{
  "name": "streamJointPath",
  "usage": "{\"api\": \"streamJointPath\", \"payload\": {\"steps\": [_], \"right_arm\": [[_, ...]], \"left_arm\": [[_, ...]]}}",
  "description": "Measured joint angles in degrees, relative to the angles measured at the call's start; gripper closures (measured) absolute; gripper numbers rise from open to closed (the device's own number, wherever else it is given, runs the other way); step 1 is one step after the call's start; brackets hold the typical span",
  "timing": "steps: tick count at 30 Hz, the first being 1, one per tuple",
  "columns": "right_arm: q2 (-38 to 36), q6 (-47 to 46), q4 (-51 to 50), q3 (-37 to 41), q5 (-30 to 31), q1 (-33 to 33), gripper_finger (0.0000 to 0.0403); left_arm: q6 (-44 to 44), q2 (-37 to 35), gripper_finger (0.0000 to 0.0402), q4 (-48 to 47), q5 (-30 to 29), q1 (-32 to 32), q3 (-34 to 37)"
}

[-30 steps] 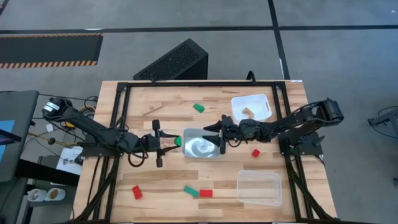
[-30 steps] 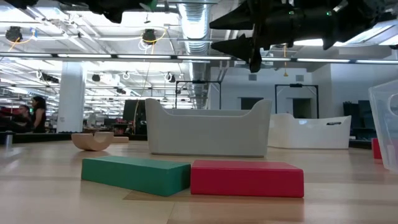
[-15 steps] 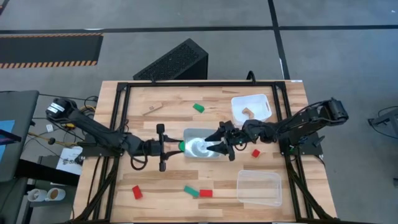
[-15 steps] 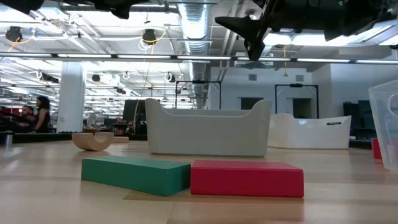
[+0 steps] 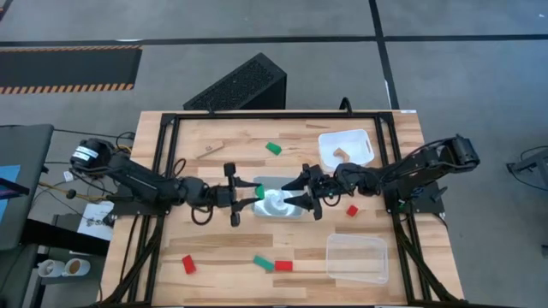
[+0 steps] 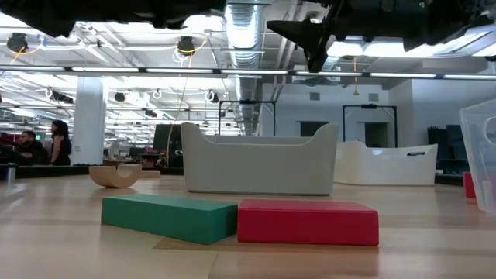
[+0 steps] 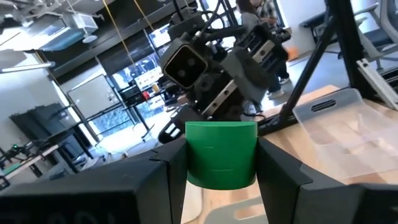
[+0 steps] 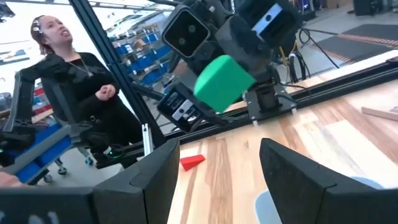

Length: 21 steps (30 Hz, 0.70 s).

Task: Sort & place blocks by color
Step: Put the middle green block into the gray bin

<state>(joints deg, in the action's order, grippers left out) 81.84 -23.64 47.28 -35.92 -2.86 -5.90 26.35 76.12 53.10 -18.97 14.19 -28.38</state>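
Note:
My left gripper (image 5: 253, 193) is shut on a green block (image 5: 259, 192), held above the left edge of the silvery tray (image 5: 282, 210) at the table's middle. The block also shows in the left wrist view (image 7: 221, 152) and in the right wrist view (image 8: 224, 81). My right gripper (image 5: 292, 192) is open and empty above the same tray, facing the left gripper; its fingers (image 8: 155, 177) stand wide apart. A green block (image 5: 263, 263) and a red block (image 5: 283, 265) lie side by side near the front edge, close up in the low view (image 6: 169, 217) (image 6: 308, 221). My left gripper pinches the green block by its two opposite sides (image 7: 189, 155) between its two fingers. The fingers lie level and point toward the table's right. The block is lifted clear, above the tray's left edge.
A white tray (image 5: 360, 137) at the back right holds a wood block (image 5: 341, 154). A clear tray (image 5: 356, 272) stands at the front right. Loose blocks: green (image 5: 273, 148), red (image 5: 352, 210), red (image 5: 189, 264), wood (image 5: 208, 151). A person (image 8: 81, 81) stands beyond the table.
My left gripper has carried the green block toward the table's right, from beside the silvery tray to above its left edge. My right gripper has shifted a little up and toward the table's front over the tray and stays open.

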Motion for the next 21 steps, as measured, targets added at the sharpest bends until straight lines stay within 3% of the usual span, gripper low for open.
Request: {"api": "streamJointPath", "payload": {"steps": [7,13,21], "right_arm": [[0.0,-1.5,-0.6,0.0,-1.4,5.3,0.0158],[0.0,-4.5,1.2,0.0,-15.8,12.0,0.0158],[0.0,-4.4,1.3,0.0,-16.5,14.9,0.0158]], "left_arm": [[1.2,0.0,0.0278,-2.0,5.6,-6.3,0.0],[1.5,0.0,0.0278,-3.2,10.3,-11.7,0.0],[1.5,0.0,0.0278,-4.1,15.4,-15.8,0.0]]}}
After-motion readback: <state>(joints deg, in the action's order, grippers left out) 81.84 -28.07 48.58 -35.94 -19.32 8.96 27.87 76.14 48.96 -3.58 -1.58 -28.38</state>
